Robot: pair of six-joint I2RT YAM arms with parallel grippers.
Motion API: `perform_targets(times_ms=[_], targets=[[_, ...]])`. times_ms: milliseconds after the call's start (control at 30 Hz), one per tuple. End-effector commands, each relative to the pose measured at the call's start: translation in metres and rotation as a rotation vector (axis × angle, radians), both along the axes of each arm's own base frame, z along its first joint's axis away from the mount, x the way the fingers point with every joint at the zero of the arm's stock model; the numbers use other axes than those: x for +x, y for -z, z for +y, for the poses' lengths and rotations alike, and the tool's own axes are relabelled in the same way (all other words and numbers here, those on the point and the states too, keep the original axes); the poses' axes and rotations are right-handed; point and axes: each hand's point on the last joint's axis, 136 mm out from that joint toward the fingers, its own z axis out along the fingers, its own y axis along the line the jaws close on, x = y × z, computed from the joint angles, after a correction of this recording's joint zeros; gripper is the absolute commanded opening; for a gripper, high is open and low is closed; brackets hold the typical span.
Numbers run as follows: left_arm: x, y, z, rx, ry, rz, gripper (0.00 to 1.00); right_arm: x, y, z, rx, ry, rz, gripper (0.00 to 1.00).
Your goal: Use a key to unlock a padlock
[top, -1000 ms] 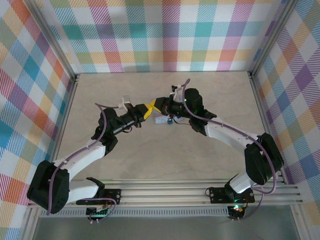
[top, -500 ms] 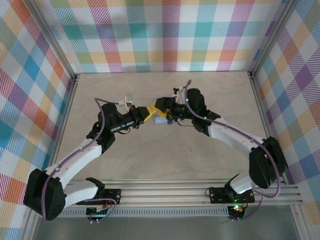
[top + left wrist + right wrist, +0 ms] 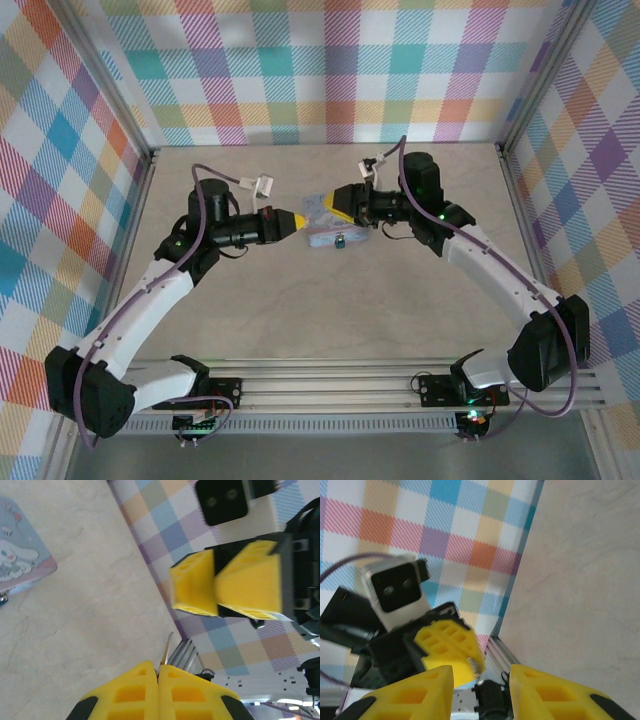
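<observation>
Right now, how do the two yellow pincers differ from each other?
The left pincer is shut tight; the right pincer stands open with a clear gap. The left pincer grips a thin silvery key that pokes past its tips; the right pincer holds nothing. Both are blocky and yellow, and they point at each other above the table.

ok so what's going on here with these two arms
The left pincer is shut on a small key, its tip sticking out. The right pincer is open and holds nothing. The two point at each other by the tin. The padlock hangs from the latch on the tin's near side, and neither pincer touches it.
</observation>
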Motion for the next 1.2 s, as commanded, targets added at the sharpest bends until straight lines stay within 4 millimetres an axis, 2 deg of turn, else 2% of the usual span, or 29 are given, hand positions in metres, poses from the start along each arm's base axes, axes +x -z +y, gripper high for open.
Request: perform_targets(times_ms=[0, 300, 500, 1000, 1067, 1133, 1167], targets=[[-0.006, -0.004, -0.002, 0.005, 0.067, 0.004, 0.00, -0.017, -0.003, 0.008, -0.017, -0.108, -0.026, 0.34], [-0.009, -0.006, -0.003, -0.007, 0.080, 0.005, 0.00, -0.018, 0.020, 0.020, -0.113, -0.124, 0.031, 0.33], [-0.009, -0.006, -0.003, -0.006, 0.073, 0.008, 0.00, -0.017, 0.019, 0.030, -0.104, -0.148, 0.039, 0.32], [-0.004, 0.000, -0.003, -0.004, 0.061, 0.026, 0.00, -0.015, 0.024, 0.036, -0.100, -0.166, 0.060, 0.14], [-0.003, 0.002, -0.003, 0.002, 0.054, 0.031, 0.00, -0.015, 0.025, 0.036, -0.104, -0.164, 0.063, 0.17], [-0.002, 0.004, -0.002, 0.005, 0.050, 0.036, 0.00, -0.014, 0.026, 0.035, -0.114, -0.153, 0.068, 0.31], [-0.002, 0.005, -0.002, 0.007, 0.049, 0.040, 0.00, -0.014, 0.027, 0.034, -0.119, -0.148, 0.068, 0.34]])
